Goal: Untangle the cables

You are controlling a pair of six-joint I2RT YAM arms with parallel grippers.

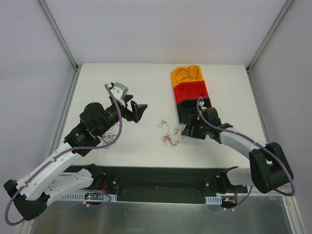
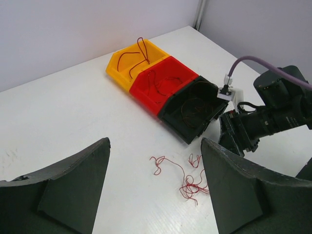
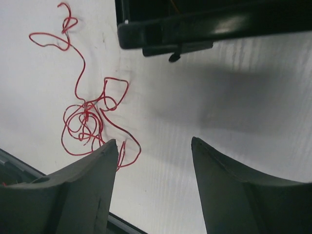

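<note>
Both sets of my jaws gaped empty; the red cables [image 3: 87,122] looked featherlight, springy, best pinched at a loose end.

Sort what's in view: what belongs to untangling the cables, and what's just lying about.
Job: tangled red cables on the table; thin cables in the orange bin, red bin and black bin; left pincer and right pincer, both open.
Just there: thick purple cables on the arms.

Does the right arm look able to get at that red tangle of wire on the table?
Probably yes: the right gripper hangs open just beside the red tangle, nothing between them.
</note>
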